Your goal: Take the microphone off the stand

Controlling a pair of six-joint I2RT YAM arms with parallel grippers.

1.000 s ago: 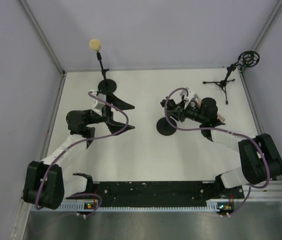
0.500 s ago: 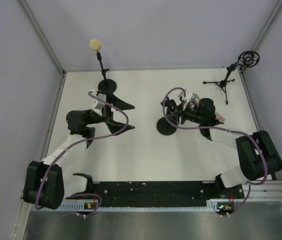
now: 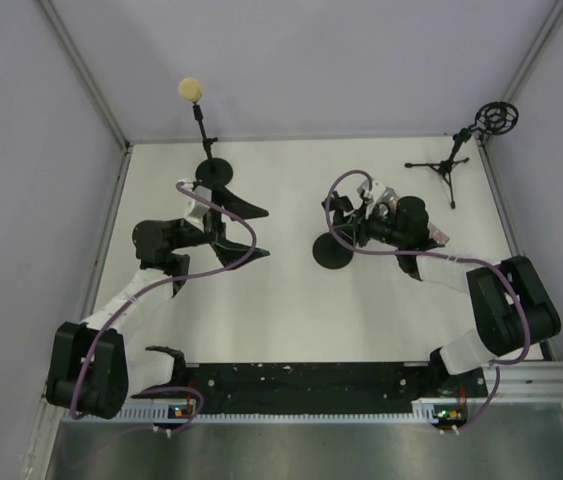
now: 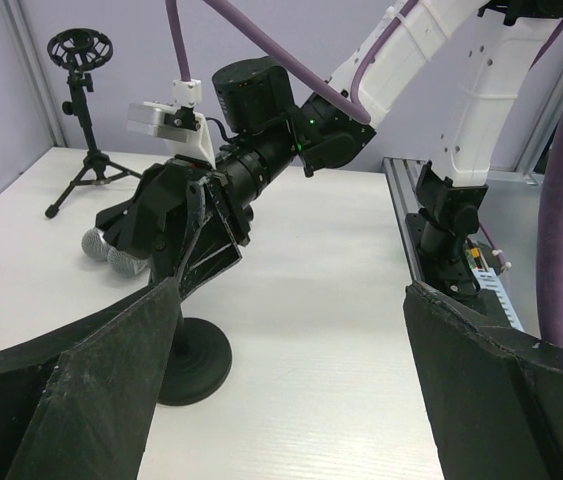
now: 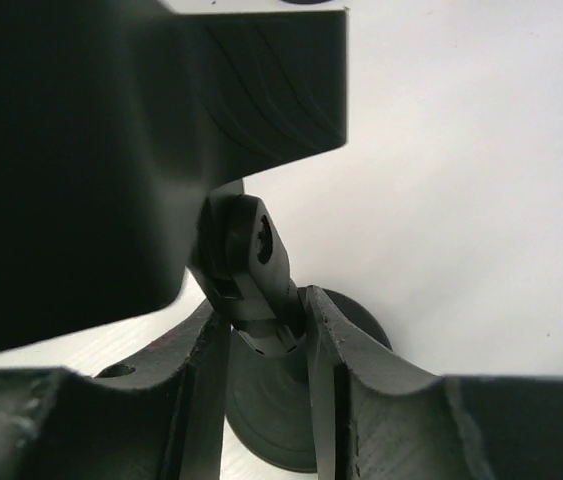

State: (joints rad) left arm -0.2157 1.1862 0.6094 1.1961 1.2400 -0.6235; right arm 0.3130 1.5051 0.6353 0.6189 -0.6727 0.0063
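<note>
Grasp step in hand. Right hand (image 4: 176,235) is at the stand (image 3: 333,252) mid-table (image 3: 261,320), fingers (image 5: 326,340) flanking the clip (image 5: 256,260); cannot tell if they grip. Microphone (image 4: 101,248) apparently sits in the clip, mesh head past the hand. Left hand (image 4: 291,290) gapes wide, empty, apart. Next move calls for a firm hold, then pulling the microphone free.

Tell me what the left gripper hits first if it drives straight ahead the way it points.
Probably the right gripper, at the stand's clip ahead of the left gripper; the stand's round black base sits well below. Depth is unclear.
</note>
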